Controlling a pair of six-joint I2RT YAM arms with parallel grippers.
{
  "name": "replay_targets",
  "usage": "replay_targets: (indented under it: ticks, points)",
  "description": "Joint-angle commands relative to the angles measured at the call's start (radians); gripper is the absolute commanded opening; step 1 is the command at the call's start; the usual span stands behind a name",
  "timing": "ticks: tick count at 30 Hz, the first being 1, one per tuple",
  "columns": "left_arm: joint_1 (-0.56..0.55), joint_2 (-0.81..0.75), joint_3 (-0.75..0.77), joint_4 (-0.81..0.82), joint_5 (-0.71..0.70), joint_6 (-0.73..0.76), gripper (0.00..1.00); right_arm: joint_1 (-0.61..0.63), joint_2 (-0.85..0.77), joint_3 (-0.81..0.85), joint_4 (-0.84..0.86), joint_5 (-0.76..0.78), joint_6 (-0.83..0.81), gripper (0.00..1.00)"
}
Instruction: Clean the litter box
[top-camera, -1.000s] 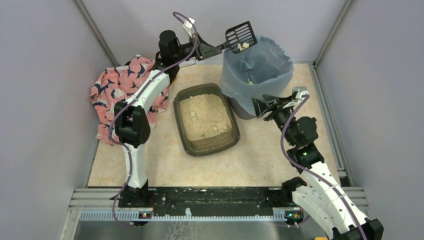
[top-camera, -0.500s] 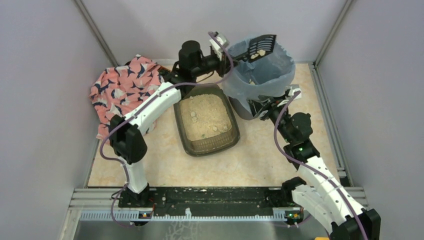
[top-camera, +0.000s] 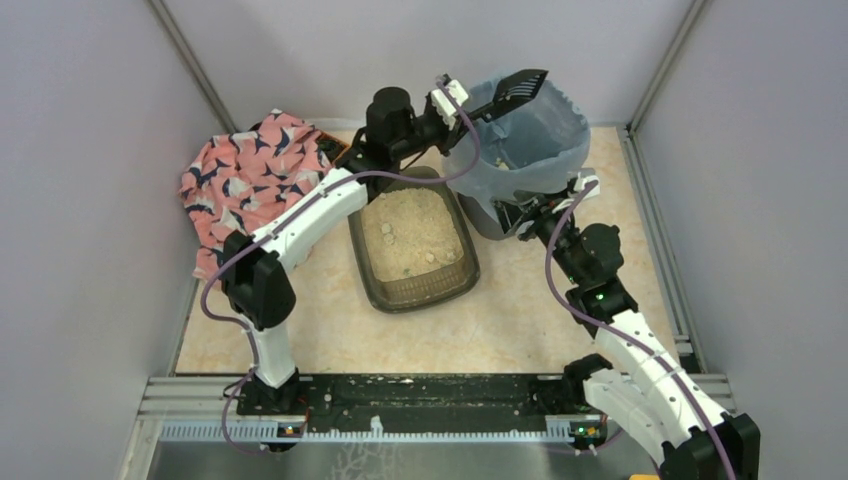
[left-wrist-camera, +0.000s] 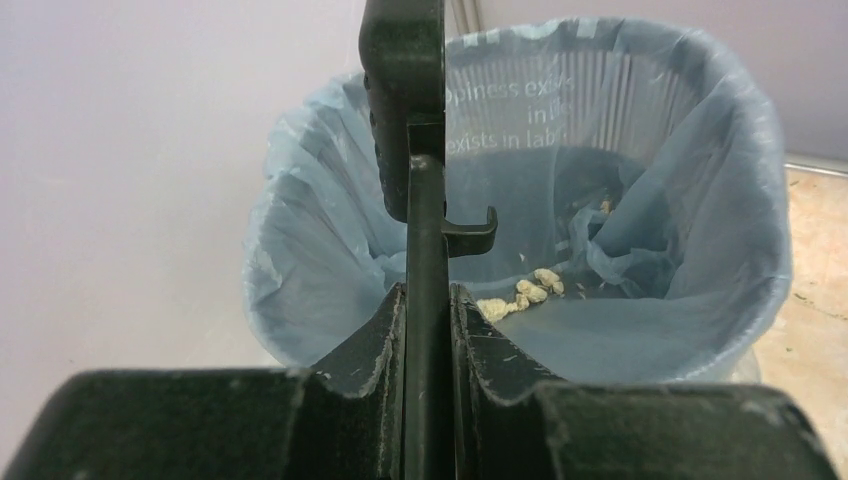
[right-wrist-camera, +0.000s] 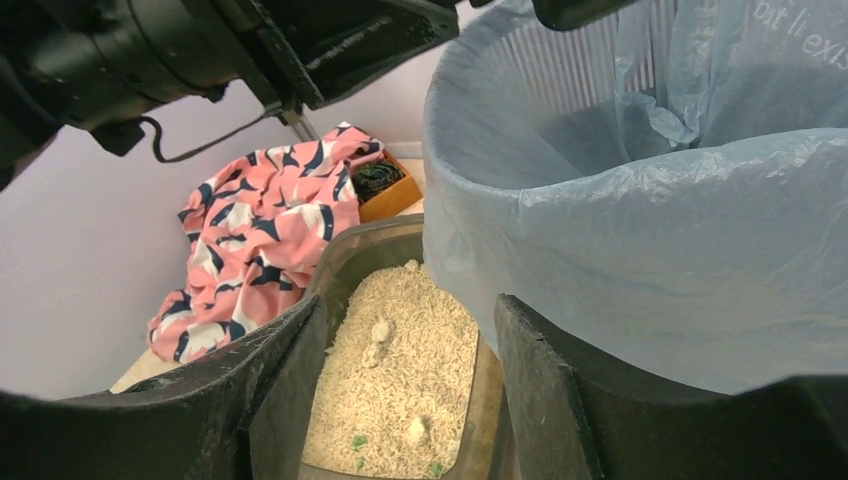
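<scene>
Two units checked: left end effector (top-camera: 468, 101) pinches the scoop (top-camera: 520, 82), tilted above the bin (top-camera: 548, 145); right end effector (right-wrist-camera: 410, 312) spread, beside the bin's wall; litter box (top-camera: 420, 297) on desk (top-camera: 520, 325), beside the bin.

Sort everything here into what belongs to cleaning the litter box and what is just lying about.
Belongs to the job:
- litter box
- scoop, held in the left gripper
- bin
- clumps lying in the bin

Just lying about:
- cloth, pink and patterned
- wooden box, beside the cloth
</scene>
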Motion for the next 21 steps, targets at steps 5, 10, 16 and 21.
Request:
replay_targets:
  ticks: [5,10,16,21]
  points:
    - [0.013,-0.028,-0.051,0.119,-0.113,-0.086,0.0,-0.019,-0.063,0.053,0.075,-0.02,0.024,0.63]
    - [0.097,-0.112,-0.097,0.194,-0.067,-0.336,0.0,-0.022,-0.071,0.125,0.05,-0.028,0.006,0.63]
    - [0.267,-0.267,-0.276,0.324,0.044,-0.657,0.0,-0.022,-0.007,0.113,0.018,-0.04,0.009,0.64]
    - [0.306,-0.428,-0.417,0.115,-0.151,-0.646,0.0,-0.02,0.161,0.233,-0.137,-0.139,-0.029,0.64]
